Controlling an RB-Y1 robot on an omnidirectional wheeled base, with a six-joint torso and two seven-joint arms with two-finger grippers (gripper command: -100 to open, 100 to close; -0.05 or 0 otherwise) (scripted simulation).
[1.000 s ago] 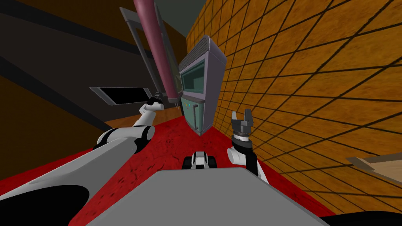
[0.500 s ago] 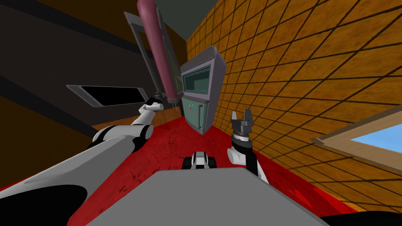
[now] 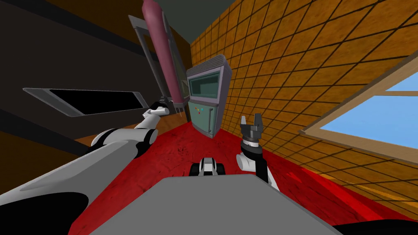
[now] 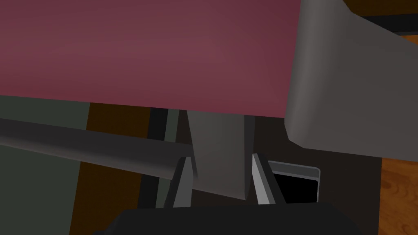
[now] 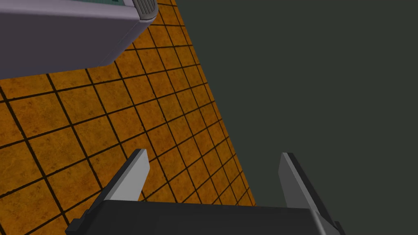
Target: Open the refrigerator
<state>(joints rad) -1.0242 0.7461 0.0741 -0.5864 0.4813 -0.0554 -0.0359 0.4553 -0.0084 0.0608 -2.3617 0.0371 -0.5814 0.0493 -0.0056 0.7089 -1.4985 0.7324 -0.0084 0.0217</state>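
Left gripper (image 4: 220,160) clenched on grey handle (image 4: 218,142) of maroon refrigerator door (image 4: 163,49), ahead-left of me; door judged heavy, stiff, hinged; handle rigid, smooth, slip risk; right gripper (image 5: 212,157) released, idle.

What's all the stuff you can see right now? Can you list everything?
maroon door: one, dark red, tall, ahead to the left.
grey handle: one, grey, on the maroon door.
machine: one, grey-purple with a teal front, against the tiled wall.
tiled wall: one, orange with dark lines, on the right.
window: one, light brown frame with blue behind it, in the tiled wall.
black panel: one, black with a grey frame, far left.
floor: one, red, underfoot.
left gripper: one, shut on the grey handle.
right gripper: one, open, held up near the tiled wall.
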